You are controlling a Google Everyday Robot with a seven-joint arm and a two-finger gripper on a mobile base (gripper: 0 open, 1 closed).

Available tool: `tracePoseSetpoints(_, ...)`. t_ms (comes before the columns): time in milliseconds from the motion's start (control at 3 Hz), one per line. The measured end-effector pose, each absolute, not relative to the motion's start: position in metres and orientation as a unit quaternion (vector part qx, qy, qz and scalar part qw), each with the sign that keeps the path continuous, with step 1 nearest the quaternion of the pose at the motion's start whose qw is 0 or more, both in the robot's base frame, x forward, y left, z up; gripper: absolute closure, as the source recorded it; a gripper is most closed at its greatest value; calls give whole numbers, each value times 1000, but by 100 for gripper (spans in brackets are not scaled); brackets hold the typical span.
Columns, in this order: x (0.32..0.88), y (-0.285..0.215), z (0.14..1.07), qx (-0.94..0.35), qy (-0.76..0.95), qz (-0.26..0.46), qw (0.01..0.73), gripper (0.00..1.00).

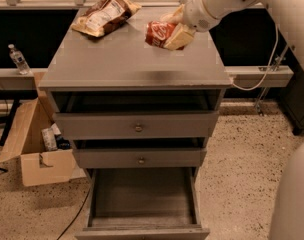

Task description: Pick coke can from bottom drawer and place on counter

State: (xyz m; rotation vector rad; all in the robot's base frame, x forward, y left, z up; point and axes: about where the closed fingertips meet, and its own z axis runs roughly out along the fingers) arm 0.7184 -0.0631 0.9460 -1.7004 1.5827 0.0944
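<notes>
The red coke can (159, 34) with white lettering lies on its side in my gripper (173, 34), over the back middle of the grey counter (127, 64). The cream-coloured fingers (181, 36) are closed around the can. The can does not touch the counter. The white arm comes in from the upper right. The bottom drawer (142, 196) is pulled open at the bottom of the view and its grey floor is bare.
A brown snack bag (104, 15) lies at the counter's back left. The two upper drawers (138, 128) with brass knobs stand slightly open. An open cardboard box (34, 151) sits on the floor at left, and a water bottle (18, 59) stands on a ledge behind it.
</notes>
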Motion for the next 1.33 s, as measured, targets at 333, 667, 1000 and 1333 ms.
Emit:
tracePoseSetpoints(333, 730, -25, 929, -635, 664, 61, 391, 100)
tracePoseSetpoints(667, 745, 3, 904, -620, 682, 94, 377, 100)
tracePoseSetpoints(1000, 764, 31, 884, -625, 681, 128, 360, 74)
tracePoseSetpoints(1333, 773, 49, 877, -634, 678, 138, 346, 50)
